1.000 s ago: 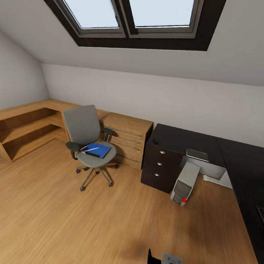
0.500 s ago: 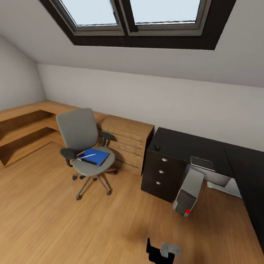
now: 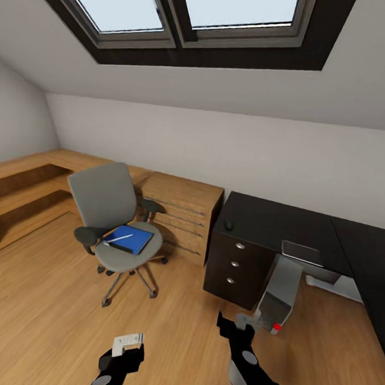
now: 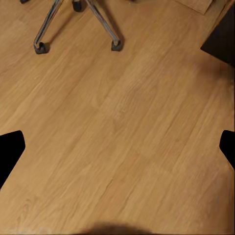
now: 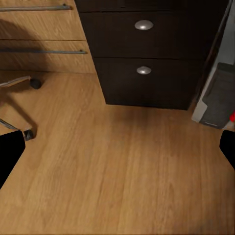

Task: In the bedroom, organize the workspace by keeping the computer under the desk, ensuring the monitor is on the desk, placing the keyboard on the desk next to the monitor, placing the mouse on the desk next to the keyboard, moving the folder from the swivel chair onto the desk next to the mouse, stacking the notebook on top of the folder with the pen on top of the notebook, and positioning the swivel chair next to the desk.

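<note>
Both arms have risen into view, each tool (image 3: 128,342) (image 3: 236,323) spread apart, folder (image 3: 128,239) well beyond on swivel chair (image 3: 108,209).

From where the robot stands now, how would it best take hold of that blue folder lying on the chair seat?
Probably by the folder's near long edge, coming in from the chair's open front. It lies flat on the swivel chair seat, with armrests at both sides and the backrest behind. The pen rests on top and could roll, so keep it level. Both grippers, left and right, hang open and empty.
</note>
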